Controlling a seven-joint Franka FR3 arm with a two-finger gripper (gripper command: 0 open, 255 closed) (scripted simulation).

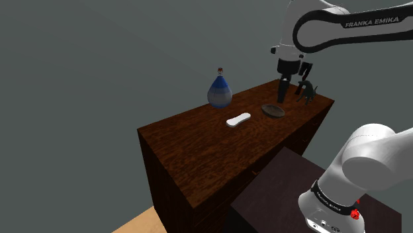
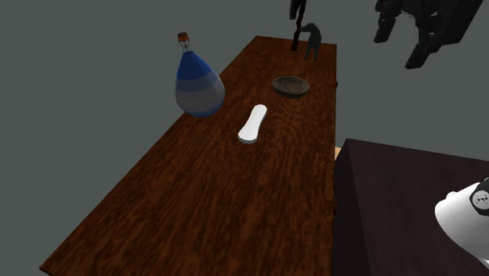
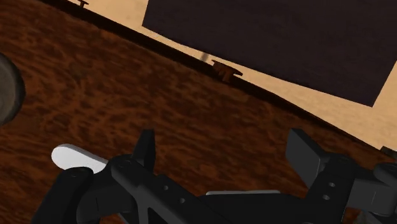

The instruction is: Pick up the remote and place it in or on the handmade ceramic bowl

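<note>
Currently the gripper (image 1: 291, 81) (image 2: 401, 39) (image 3: 224, 153) is hanging released above the dark wooden surface (image 1: 198, 149) (image 2: 211, 204) (image 3: 127, 95). Its two black fingers (image 3: 145, 149) are standing well apart and are clasping nothing. It is hovering over the middle stretch of the surface, on the side that is facing the stand (image 1: 278, 198) (image 2: 407, 204) (image 3: 273, 38).

In the wrist view, one rounded end of the white remote (image 3: 73, 157) is peeking out just beside a finger, apart from it. The remote (image 1: 238, 120) (image 2: 253, 124) is lying flat near the middle of the surface, between the two long edges, and is touching nothing else.

The brown bowl (image 1: 273, 110) (image 2: 291, 85) (image 3: 9, 89) is sitting upright beyond the remote, nearer the far end of the surface and toward the stand-side edge. It is apart from the remote and is holding nothing.

A small dark figurine (image 1: 308, 91) (image 2: 309, 39) is standing near the corner at that same end, just beyond the bowl.

A blue, rounded bottle (image 1: 220, 91) (image 2: 198, 85) with a narrow stoppered neck is standing upright by the opposite long edge, near the remote but not touching it.

Below the stand-side edge, a small brown handle (image 3: 226, 70) is jutting from the furniture's front, and a tan floor (image 1: 142, 222) (image 3: 133, 16) is showing between the furniture and the stand.
</note>
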